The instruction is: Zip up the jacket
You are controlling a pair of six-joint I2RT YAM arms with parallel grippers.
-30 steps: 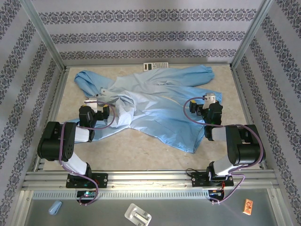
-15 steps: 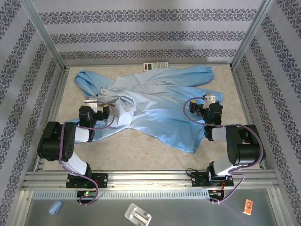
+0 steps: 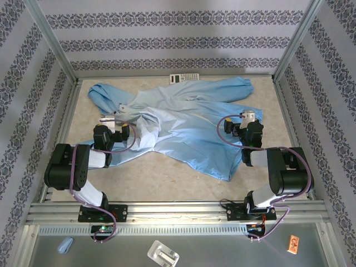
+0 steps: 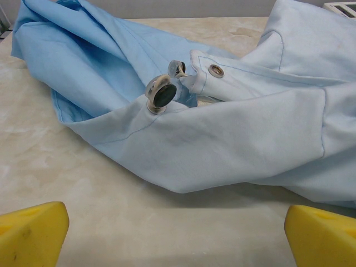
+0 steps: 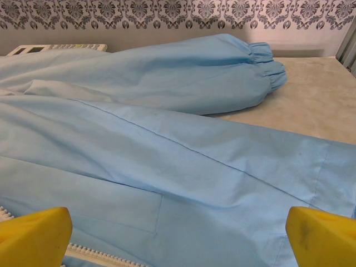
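Observation:
The light-blue jacket (image 3: pixel 183 122) lies spread and rumpled across the table, its hood at the far left and one sleeve reaching far right. My left gripper (image 3: pixel 114 119) is open at the jacket's left side, low over bare table. Its yellow fingertips (image 4: pixel 30 233) stand wide apart, and a cord toggle (image 4: pixel 160 94) and a metal eyelet (image 4: pixel 216 70) sit on the fabric ahead. My right gripper (image 3: pixel 248 115) is open over the jacket's right side, nothing between its fingers. Pale zipper teeth (image 5: pixel 94 255) show at the lower left, and the elastic cuff (image 5: pixel 267 64) lies ahead.
A calculator (image 3: pixel 183 78) lies at the table's back edge, touching the jacket. Metal frame posts and patterned walls close in the table on three sides. Bare table (image 3: pixel 161 172) shows in front of the jacket. Small loose items (image 3: pixel 163 255) lie below the arm bases.

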